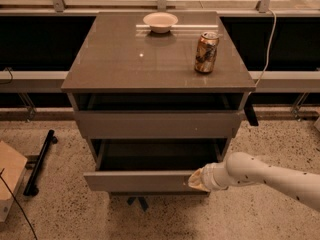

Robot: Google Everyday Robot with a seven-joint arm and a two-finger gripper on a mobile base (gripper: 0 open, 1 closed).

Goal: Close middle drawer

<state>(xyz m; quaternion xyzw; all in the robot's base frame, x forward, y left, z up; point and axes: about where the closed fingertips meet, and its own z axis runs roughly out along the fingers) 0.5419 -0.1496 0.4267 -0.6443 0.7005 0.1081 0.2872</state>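
Light: dim, warm; we see a glint on the counter [125,64].
Contrast: pale pincer [197,180] against the shaded middle drawer [145,180], right end.

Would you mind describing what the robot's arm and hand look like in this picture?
The arm is a smooth, rounded off-white tube sprinkled with small dark dots, narrowing through a ringed collar at the wrist. The hand, at the right end of the front of the open drawer, looks tan and stubby. No cables or labels show on the arm.
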